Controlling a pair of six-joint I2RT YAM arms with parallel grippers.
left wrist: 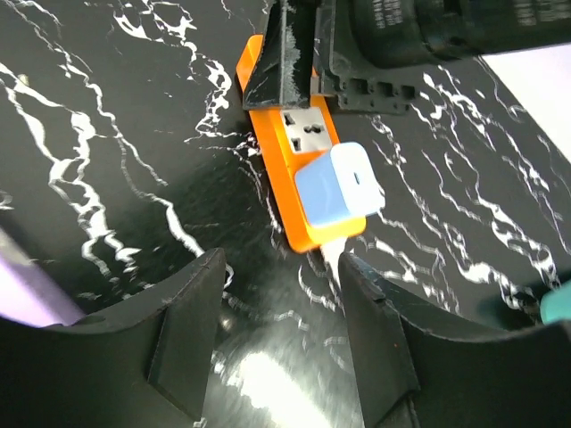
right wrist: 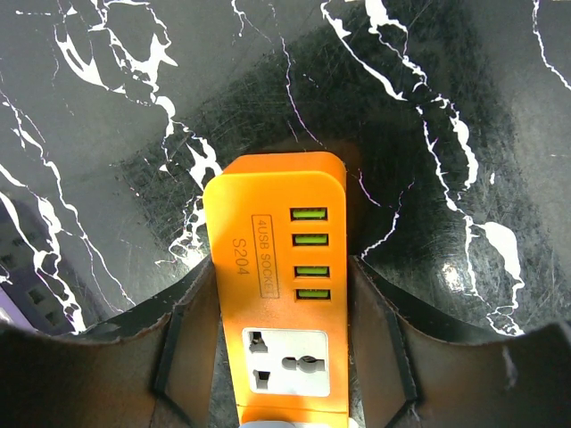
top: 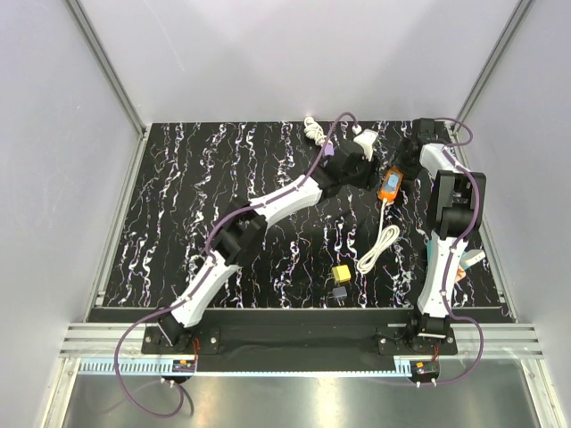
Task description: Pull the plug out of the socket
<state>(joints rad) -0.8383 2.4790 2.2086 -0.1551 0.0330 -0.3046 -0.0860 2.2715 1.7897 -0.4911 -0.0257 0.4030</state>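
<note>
An orange socket strip (top: 390, 183) lies at the back right of the black marbled table. A pale blue and white plug (left wrist: 339, 189) sits in its near outlet, and a white cable (top: 379, 248) runs off the strip's end. My right gripper (right wrist: 281, 348) is shut on the strip (right wrist: 277, 267), one finger against each long side; in the left wrist view it shows at the strip's far end (left wrist: 299, 53). The plug's edge just shows at the bottom of the right wrist view (right wrist: 294, 422). My left gripper (left wrist: 281, 330) is open and empty, just short of the plug, over the strip's cable end (left wrist: 299, 152).
A yellow cube (top: 341, 273) and a grey cube (top: 338, 292) lie near the front edge. A coiled white cable (top: 312, 130) and a purple object (top: 364, 139) lie at the back. A teal object (left wrist: 558, 308) lies to the right. White walls enclose the table.
</note>
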